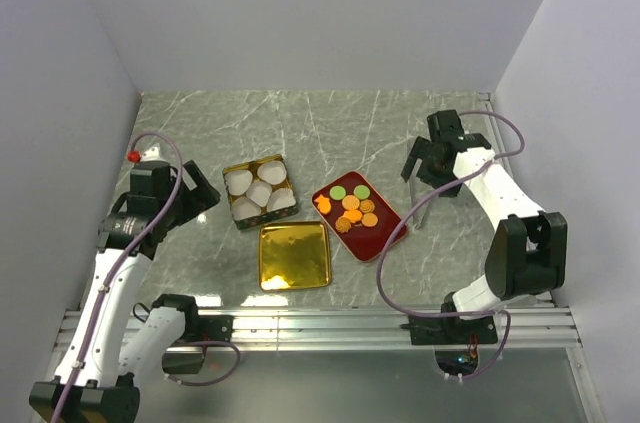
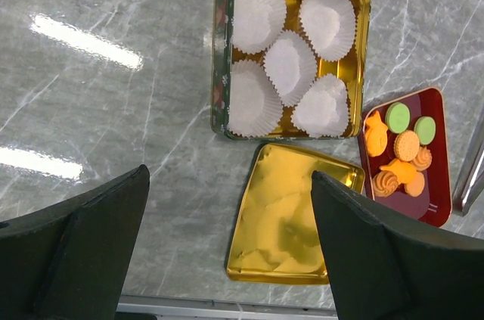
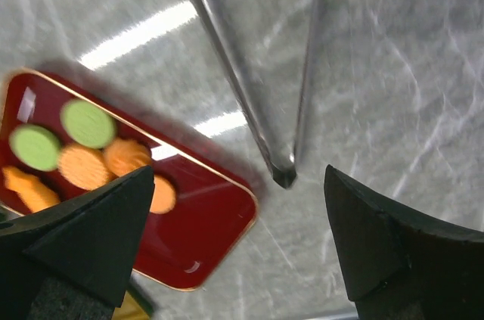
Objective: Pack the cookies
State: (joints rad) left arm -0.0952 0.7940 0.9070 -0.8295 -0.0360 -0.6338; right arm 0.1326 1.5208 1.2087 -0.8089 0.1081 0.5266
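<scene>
The cookies (image 1: pixel 352 208) lie bunched on a red tray (image 1: pixel 378 241) right of centre: two green rounds, several orange rounds and two irregular orange pieces. They also show in the left wrist view (image 2: pixel 404 150) and the right wrist view (image 3: pixel 83 150). A square tin (image 1: pixel 243 222) holding several white paper cups (image 1: pixel 258 193) stands left of the tray. My left gripper (image 1: pixel 205 193) is open and empty, left of the tin, its jaws wide (image 2: pixel 230 175). My right gripper (image 1: pixel 425 168) is open and empty (image 3: pixel 240 176), above metal tongs (image 3: pixel 283 176) right of the tray.
A gold tin lid (image 1: pixel 294 255) lies upside down in front of the tin, also in the left wrist view (image 2: pixel 291 218). The tongs (image 1: pixel 420 211) lie between the tray and the right arm. White walls close in the table on three sides.
</scene>
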